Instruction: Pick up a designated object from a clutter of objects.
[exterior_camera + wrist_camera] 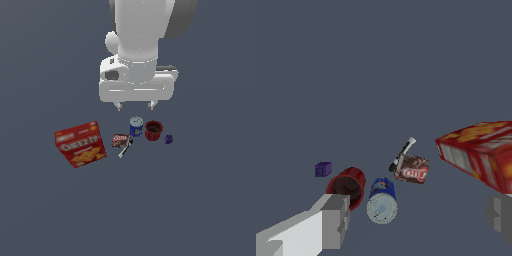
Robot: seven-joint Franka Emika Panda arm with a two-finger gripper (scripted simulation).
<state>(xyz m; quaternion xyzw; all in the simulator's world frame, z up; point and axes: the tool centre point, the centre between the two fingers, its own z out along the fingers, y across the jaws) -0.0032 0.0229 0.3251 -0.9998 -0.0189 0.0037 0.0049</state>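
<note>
While the arm hangs over the grey floor in the exterior view, its gripper (135,105) sits above the clutter with both fingers spread wide and nothing between them. Below it the objects lie in a loose row: the cracker box (80,144) far to that view's left, standing upright and well apart from the others; the small box (119,140) near the middle; the marker (125,148) touching the small box and slanting out past its near edge; the can (136,126) upright just beside the small box on the exterior view's right; the cup (153,130) right next to the can; and the purple piece (169,139) a little beyond the cup. From the wrist view, the two fingers (335,220) frame the scene, far apart and empty. The small box (412,169) shows its brown and red face with white lettering, tilted, with the marker (402,154) running along one edge. The can (381,201) and cup (347,186) stand side by side, nearly touching, the purple piece (323,169) near the cup, and the cracker box (480,152) apart from the group.
</note>
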